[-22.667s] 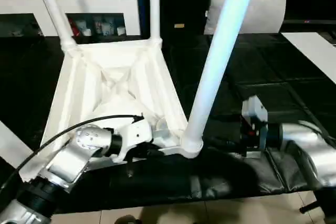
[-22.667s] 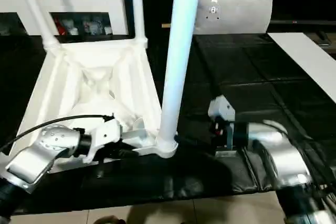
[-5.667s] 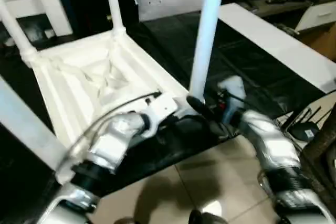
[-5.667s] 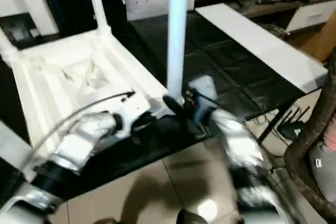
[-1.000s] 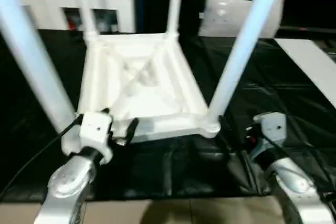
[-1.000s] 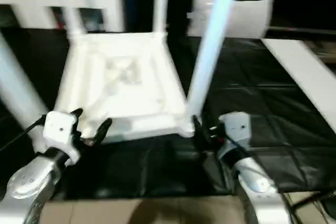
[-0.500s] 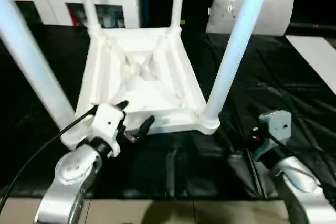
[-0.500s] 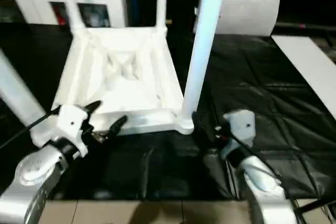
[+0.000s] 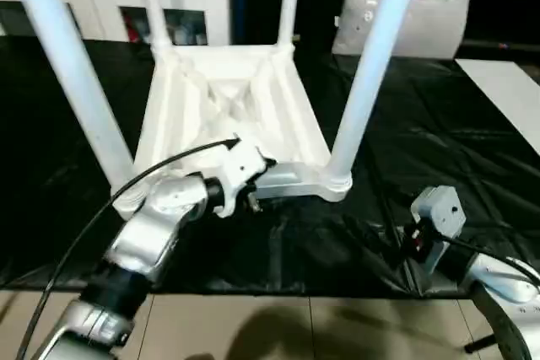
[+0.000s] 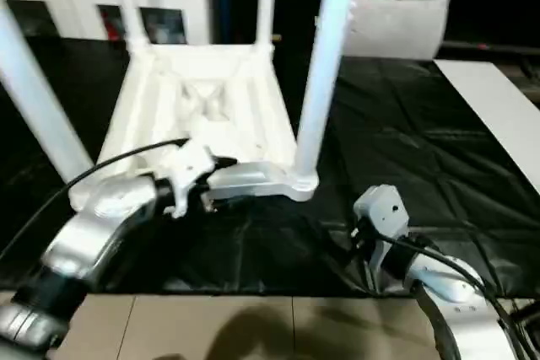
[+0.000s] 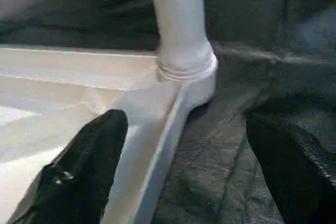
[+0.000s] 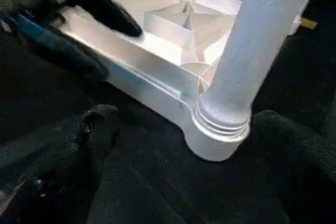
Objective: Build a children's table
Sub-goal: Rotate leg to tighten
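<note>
The table [image 9: 228, 124] lies upside down on a black mat [image 9: 439, 124], four legs [image 9: 371, 65] up; the left gripper [image 11: 178, 182] straddles its near rim with fingers [image 11: 79, 177] apart, seemingly not touching; the right gripper [image 12: 178, 150], spread wide, faces the near right leg's socket [image 12: 215, 135].

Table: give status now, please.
Left gripper open, astride the table rim. Right gripper open, holding nothing. All four legs fitted, table upside down. Nothing blocking.
</note>
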Robot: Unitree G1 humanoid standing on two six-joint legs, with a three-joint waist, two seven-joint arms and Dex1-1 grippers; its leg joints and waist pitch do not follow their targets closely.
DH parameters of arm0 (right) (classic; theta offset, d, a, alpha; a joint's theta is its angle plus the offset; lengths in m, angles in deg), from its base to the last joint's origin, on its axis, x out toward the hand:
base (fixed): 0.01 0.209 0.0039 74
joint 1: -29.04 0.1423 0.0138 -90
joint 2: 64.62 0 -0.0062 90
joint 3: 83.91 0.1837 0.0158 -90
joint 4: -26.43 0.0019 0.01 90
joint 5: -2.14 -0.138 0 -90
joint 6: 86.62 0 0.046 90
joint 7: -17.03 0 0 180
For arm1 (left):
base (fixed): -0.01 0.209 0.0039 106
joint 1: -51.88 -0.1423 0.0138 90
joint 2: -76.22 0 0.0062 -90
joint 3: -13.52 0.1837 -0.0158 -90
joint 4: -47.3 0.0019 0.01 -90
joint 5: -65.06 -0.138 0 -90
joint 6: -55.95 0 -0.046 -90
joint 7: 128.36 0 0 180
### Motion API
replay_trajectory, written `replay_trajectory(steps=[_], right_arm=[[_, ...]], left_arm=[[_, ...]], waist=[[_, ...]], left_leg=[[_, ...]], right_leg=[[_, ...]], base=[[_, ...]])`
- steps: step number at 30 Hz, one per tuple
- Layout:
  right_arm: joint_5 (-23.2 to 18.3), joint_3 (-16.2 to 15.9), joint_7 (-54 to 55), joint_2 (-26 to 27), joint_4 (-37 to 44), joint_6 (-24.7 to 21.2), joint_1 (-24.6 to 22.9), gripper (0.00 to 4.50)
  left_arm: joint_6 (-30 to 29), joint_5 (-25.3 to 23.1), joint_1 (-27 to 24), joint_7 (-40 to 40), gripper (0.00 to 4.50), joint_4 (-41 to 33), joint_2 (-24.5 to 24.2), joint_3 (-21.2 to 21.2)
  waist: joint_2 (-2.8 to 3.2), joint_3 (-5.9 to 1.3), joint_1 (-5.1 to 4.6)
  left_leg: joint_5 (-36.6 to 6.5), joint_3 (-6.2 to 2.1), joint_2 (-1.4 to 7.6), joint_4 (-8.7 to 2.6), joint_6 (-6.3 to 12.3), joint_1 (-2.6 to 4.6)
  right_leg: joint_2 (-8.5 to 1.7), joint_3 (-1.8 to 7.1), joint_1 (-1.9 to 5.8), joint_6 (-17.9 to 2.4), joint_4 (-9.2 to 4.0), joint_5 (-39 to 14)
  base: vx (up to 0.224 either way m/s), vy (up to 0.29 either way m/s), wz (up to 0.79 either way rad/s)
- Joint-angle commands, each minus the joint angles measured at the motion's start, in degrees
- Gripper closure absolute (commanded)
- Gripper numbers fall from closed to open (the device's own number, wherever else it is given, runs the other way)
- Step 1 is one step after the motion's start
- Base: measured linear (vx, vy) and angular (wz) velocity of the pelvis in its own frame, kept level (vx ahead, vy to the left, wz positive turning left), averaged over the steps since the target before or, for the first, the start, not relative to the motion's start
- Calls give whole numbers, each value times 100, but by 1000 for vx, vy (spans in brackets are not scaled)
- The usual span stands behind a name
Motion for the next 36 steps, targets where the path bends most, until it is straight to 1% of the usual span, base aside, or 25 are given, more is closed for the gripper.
replay_trajectory(steps=[1,2,3,4,5,6,7,8,9,12,14,15,17,18,19,20,22,23,25,26,28,31,33,34,36], right_arm=[[-42,34,-41,-61,-86,-107,102,0],[-76,50,-15,-71,-76,-267,78,0],[-200,66,-74,-108,-13,-510,-1,0],[-208,67,-84,-116,-4,-524,-10,0],[-225,68,-106,-133,17,-555,-30,0],[-232,69,-134,-150,31,-559,-44,0],[-242,77,-155,-157,23,-550,-23,0],[-228,68,-161,-173,9,-510,-7,0],[-220,55,-166,-184,-1,-479,4,0],[-278,15,-203,-180,64,-551,-9,0],[-315,2,-235,-182,85,-607,9,0],[-321,-28,-289,-187,78,-655,55,0],[-293,-61,-309,-192,55,-642,66,0],[-281,-76,-316,-195,45,-635,68,0],[-276,-93,-318,-192,45,-623,57,0],[-280,-99,-318,-191,47,-619,51,0],[-295,-114,-329,-194,26,-613,74,0],[-277,-126,-333,-199,8,-597,83,0],[-251,-136,-334,-202,-6,-580,86,0],[-250,-134,-338,-187,2,-587,77,0],[-250,-131,-350,-185,11,-598,74,0],[-192,-166,-373,-229,-93,-541,200,0],[-199,-163,-374,-232,-97,-552,226,0],[-202,-163,-374,-232,-93,-556,228,0],[-222,-148,-390,-251,-66,-575,239,0]], left_arm=[[-24,-151,234,68,78,478,82,91],[-3,-127,331,49,85,667,151,68],[12,-61,502,45,93,993,278,12],[22,-67,525,47,103,1030,288,14],[45,-80,578,52,115,1113,311,20],[96,-106,637,70,126,1221,332,28],[159,-142,753,103,126,1388,368,47],[244,-181,869,130,129,1577,401,68],[309,-211,963,154,136,1732,424,86],[376,-277,1127,228,161,2030,452,107],[380,-296,1197,272,167,2154,458,108],[391,-329,1305,314,195,2356,462,115],[446,-371,1367,337,204,2508,464,129],[477,-391,1394,348,206,2580,466,135],[515,-410,1421,416,220,2669,469,154],[545,-419,1436,454,220,2716,475,160],[634,-428,1495,541,247,2849,508,167],[685,-436,1533,570,247,2935,542,158],[732,-448,1565,587,262,3013,574,147],[776,-468,1587,586,262,3082,593,139],[827,-491,1639,581,289,3197,638,131],[986,-560,1772,561,299,3430,704,143],[1063,-609,1812,565,339,3523,713,163],[1102,-634,1826,568,339,3566,717,169],[1173,-708,1900,619,351,3689,731,209]], waist=[[-9,-350,23],[-4,-389,37],[20,-394,40],[8,-392,46],[-5,-423,71],[-9,-425,80],[85,-397,100],[48,-391,90],[31,-384,104],[28,-350,104],[26,-344,114],[26,-344,112],[6,-347,107],[19,-361,120],[10,-351,125],[10,-351,125],[9,-351,146],[51,-352,155],[29,-354,164],[27,-352,166],[10,-347,171],[18,-341,167],[14,-340,165],[11,-339,161],[-18,-338,165]], left_leg=[[-367,-132,453,-525,421,-42],[-2,-129,462,-489,506,-69],[188,-120,444,-462,619,-72],[210,-119,447,-459,669,-79],[315,-116,456,-436,750,-83],[359,-116,466,-432,789,-90],[266,-120,477,-441,819,-92],[174,-105,475,-446,830,-87],[-48,-109,496,-471,766,-75],[-356,-110,517,-510,637,-76],[-479,-109,519,-521,569,-72],[-508,-94,521,-527,526,-72],[-491,-78,528,-531,511,-72],[-426,-68,527,-521,507,-64],[-404,-58,543,-531,509,-63],[-404,-58,543,-531,509,-63],[-425,-43,550,-535,493,-62],[-435,-42,550,-535,482,-55],[-459,-37,556,-535,465,-44],[-467,-35,556,-537,465,-41],[-524,-26,552,-540,452,-44],[-591,-26,556,-551,437,-42],[-580,-29,563,-554,418,-41],[-580,-28,563,-556,418,-46],[-554,-24,557,-553,440,-49]], right_leg=[[-421,234,219,-1348,-441,-388],[-435,219,250,-1489,-382,153],[-416,209,245,-1632,-357,535],[-422,207,255,-1687,-353,619],[-447,208,275,-1784,-321,825],[-452,206,272,-1822,-309,913],[-456,197,248,-1871,-319,804],[-441,191,240,-1864,-358,685],[-456,194,257,-1862,-373,403],[-465,199,250,-1826,-411,-9],[-474,206,252,-1783,-433,-235],[-469,212,246,-1747,-442,-316],[-463,212,243,-1716,-444,-295],[-468,211,239,-1713,-433,-218],[-468,210,226,-1721,-432,-167],[-468,210,226,-1721,-432,-167],[-475,216,226,-1730,-432,-161],[-473,218,217,-1744,-426,-133],[-476,223,221,-1769,-423,-46],[-476,225,221,-1776,-424,-26],[-482,228,227,-1759,-437,-128],[-474,229,220,-1733,-450,-220],[-480,232,223,-1707,-452,-253],[-480,233,224,-1705,-454,-249],[-483,234,223,-1678,-457,-258]], base=[[0,0,0],[0,0,0],[0,0,0],[0,0,0],[0,0,0],[0,0,0],[0,0,0],[0,0,0],[0,0,0],[0,0,0],[0,0,0],[0,0,0],[0,0,0],[0,0,0],[0,0,0],[0,0,0],[0,0,0],[0,0,0],[0,0,0],[0,0,0],[0,0,0],[0,0,0],[0,0,0],[0,0,0],[0,0,0]])
